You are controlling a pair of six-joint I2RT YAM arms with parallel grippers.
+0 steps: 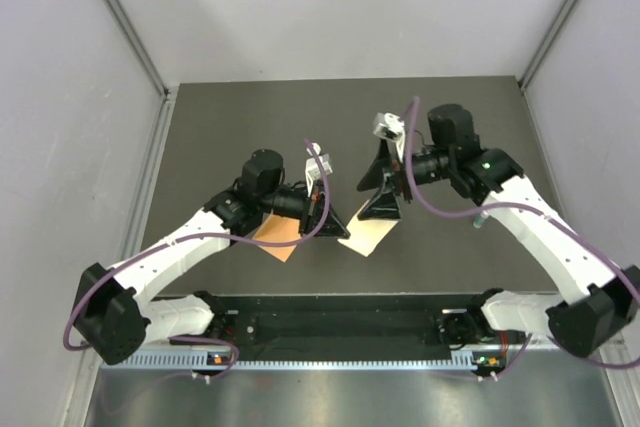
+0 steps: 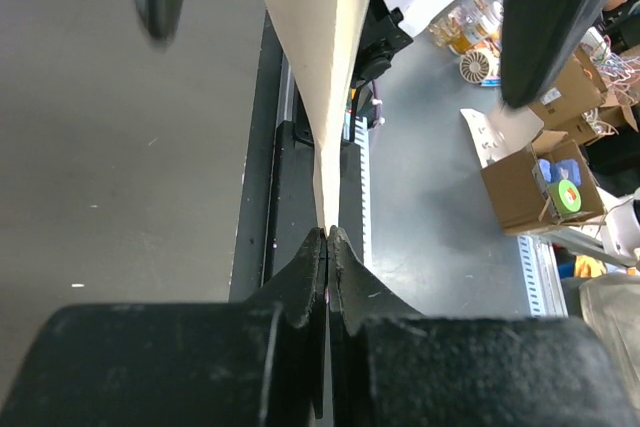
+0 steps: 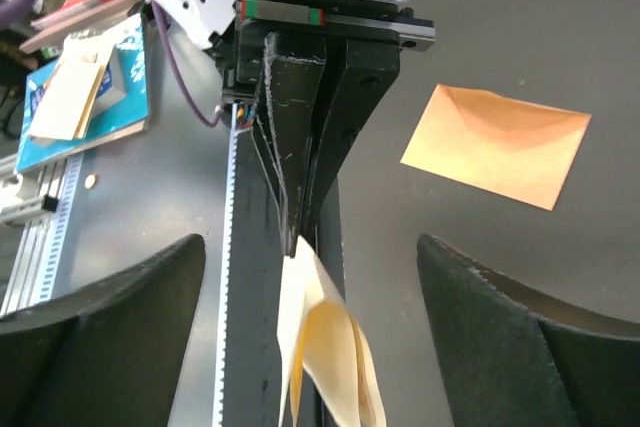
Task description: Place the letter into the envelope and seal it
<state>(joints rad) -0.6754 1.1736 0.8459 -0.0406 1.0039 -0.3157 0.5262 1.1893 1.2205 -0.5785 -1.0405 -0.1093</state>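
Dark table (image 1: 250, 117), left gripper (image 2: 327, 232) pinching letter (image 2: 325, 67); envelope (image 3: 497, 144) lying flat

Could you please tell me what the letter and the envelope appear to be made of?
The letter looks like thin cream paper with a matte finish; it bends and fans out from its held edge. The envelope looks like matte orange paper, perhaps slightly stiffer; it lies flat with a creased triangular flap.

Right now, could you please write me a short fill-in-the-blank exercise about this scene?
1. The left jaws are ____ on the letter.
2. The right jaws stand ____, gripping nothing.
3. The ____ envelope lies flat on the table.
Missing words: shut; open; orange.
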